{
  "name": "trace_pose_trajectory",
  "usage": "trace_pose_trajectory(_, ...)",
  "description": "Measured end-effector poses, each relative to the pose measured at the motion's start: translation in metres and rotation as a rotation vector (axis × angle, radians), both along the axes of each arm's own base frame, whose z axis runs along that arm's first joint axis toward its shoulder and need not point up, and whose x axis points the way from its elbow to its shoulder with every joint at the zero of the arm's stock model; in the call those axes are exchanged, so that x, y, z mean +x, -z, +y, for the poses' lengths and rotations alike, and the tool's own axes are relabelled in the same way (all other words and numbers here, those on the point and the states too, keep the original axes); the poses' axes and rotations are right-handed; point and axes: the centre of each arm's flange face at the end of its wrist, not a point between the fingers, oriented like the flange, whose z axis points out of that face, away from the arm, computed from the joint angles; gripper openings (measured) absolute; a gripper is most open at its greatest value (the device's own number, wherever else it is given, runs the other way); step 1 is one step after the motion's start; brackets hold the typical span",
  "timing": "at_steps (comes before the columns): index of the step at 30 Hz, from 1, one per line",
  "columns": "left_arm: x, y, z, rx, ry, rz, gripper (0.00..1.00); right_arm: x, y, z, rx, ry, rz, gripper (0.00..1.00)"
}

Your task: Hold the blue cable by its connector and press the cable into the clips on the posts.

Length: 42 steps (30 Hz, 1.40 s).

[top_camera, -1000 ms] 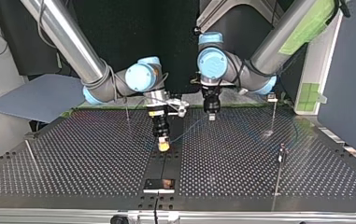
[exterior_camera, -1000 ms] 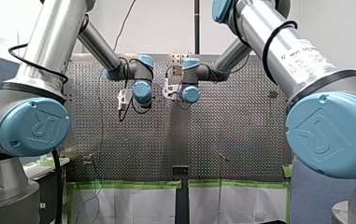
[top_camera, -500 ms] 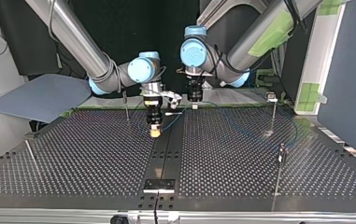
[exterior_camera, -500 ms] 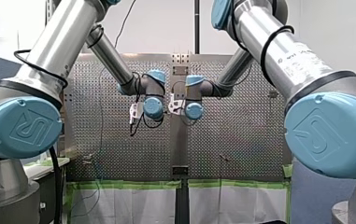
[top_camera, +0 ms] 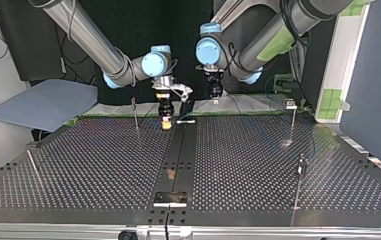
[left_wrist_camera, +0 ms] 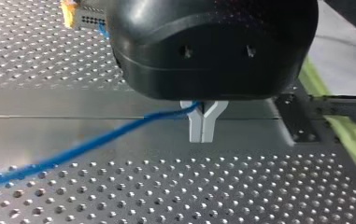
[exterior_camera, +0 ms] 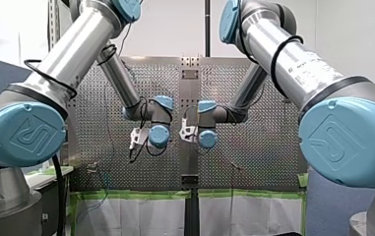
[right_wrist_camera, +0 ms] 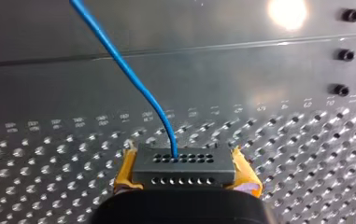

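both grippers have drawn back along the centre strip [top_camera: 180, 155] of the table [top_camera: 78, 165] to its far end in the top view, away from the strip's middle where they hung a second ago. my right gripper [top_camera: 166, 123] sits over the strip's far end, its yellow pads [right_wrist_camera: 125, 171] pinching the black connector [right_wrist_camera: 183, 164] from both sides; the blue cable [right_wrist_camera: 119, 60] leaves the connector's face and curves off across the strip. my left gripper [left_wrist_camera: 202, 125], just beside the strip's far end, has its pale fingers [left_wrist_camera: 196, 129] pressed together on the cable, which trails away over the table. no clip can be seen holding the cable; the nearest post [top_camera: 135, 113] stands off the strip, beyond my right gripper. risks, as judged: a taut pull between the two grips could kink the cable at the connector or drag it through the left grip; a slack run could miss the small clip or snag the thin post.
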Motion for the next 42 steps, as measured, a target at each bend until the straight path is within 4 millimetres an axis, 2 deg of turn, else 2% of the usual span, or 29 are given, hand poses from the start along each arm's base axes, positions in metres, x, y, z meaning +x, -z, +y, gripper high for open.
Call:
trace_pose_trajectory(5,-0.006,0.010,0.003,0.009,0.005,-0.010,0.00,-0.004,0.015,0.014,0.009,-0.016,-0.015,0.00)
trace_pose_trajectory(11,-0.007,0.011,0.002,-0.002,0.004,-0.041,0.00,-0.013,0.031,0.028,0.018,-0.008,-0.028,0.00)
trace_pose_trajectory(23,-0.011,0.017,0.008,-0.001,-0.002,-0.086,0.00,-0.046,0.060,0.042,0.025,0.075,-0.035,0.00)
trace_pose_trajectory(32,-0.010,0.042,-0.004,0.028,0.048,-0.102,0.00,-0.070,0.111,0.060,0.077,0.071,-0.023,0.00)
trace_pose_trajectory(42,0.003,0.064,-0.026,0.020,0.071,-0.152,0.00,-0.113,0.174,0.074,0.148,0.055,0.015,0.00)
